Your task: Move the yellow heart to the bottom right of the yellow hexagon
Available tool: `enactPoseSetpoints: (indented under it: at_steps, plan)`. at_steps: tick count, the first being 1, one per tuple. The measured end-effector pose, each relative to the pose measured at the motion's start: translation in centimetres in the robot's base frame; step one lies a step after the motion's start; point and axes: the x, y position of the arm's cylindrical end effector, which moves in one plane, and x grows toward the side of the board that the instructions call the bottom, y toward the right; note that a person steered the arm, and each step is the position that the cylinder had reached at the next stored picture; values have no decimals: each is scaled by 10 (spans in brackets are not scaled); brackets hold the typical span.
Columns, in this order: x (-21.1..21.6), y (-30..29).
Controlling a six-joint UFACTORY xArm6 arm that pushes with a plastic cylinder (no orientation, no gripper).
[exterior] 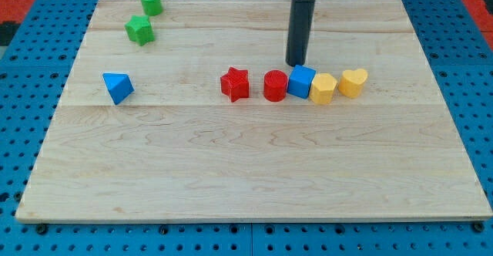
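Note:
The yellow heart (353,82) lies on the wooden board at the right end of a row of blocks. The yellow hexagon (323,89) sits just to its left and a little lower, touching or nearly touching it. A blue cube (300,81) touches the hexagon's left side. My tip (296,63) is at the lower end of the dark rod, just above the blue cube's top edge in the view, up and to the left of both yellow blocks.
A red cylinder (275,85) and a red star (235,84) continue the row to the left. A blue triangle (117,87) lies at the left. A green cylinder (150,1) and a green star (139,30) sit at the top left. The board (246,179) rests on a blue pegboard.

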Motion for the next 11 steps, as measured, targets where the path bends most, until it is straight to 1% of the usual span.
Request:
enactPoseSetpoints:
  at_steps: [1,2,3,4,11]
  plan:
    - [-30,17]
    - [-69,53]
    - [-76,81]
    - [-79,97]
    - [-83,134]
